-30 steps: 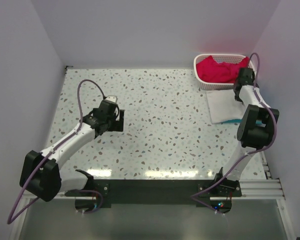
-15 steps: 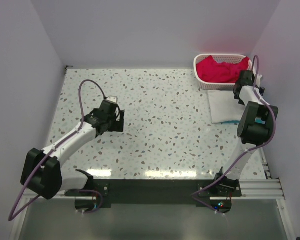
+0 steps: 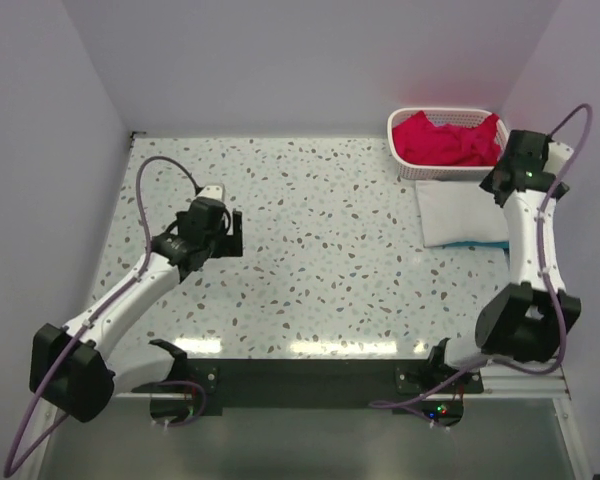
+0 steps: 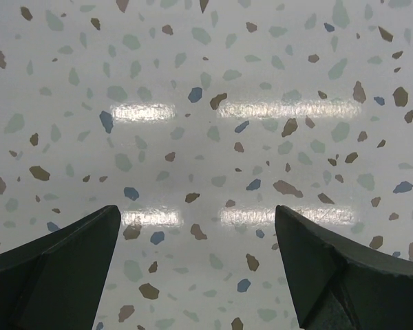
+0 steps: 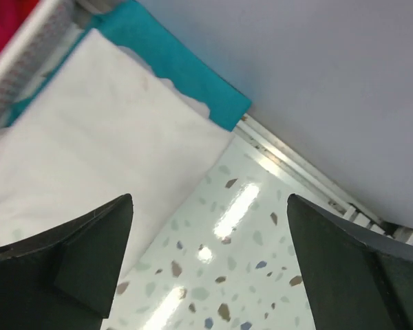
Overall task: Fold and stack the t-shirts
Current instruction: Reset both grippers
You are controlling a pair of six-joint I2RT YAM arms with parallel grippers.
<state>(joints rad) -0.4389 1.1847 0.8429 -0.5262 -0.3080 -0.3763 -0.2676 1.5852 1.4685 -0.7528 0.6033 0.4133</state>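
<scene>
Pretty glossy, smooth tabletop [image 4: 206, 82], speckled stone look, glare streaks on it. Matt soft cloth: white t-shirt [image 5: 89, 137], teal t-shirt [image 5: 179, 65]. Plastic lattice basket [image 3: 425, 172], white.

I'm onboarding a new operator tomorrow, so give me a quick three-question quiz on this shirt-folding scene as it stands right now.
1. True or false: the white t-shirt lies on top of the teal t-shirt.
2. Where are the red-pink t-shirts? A) in the lattice basket B) spread out mid-table C) under the white t-shirt
3. Fill in the blank: the left gripper hangs over the bare speckled table with its jaws ____.

Key: 1 true; 2 A; 3 open.
</scene>
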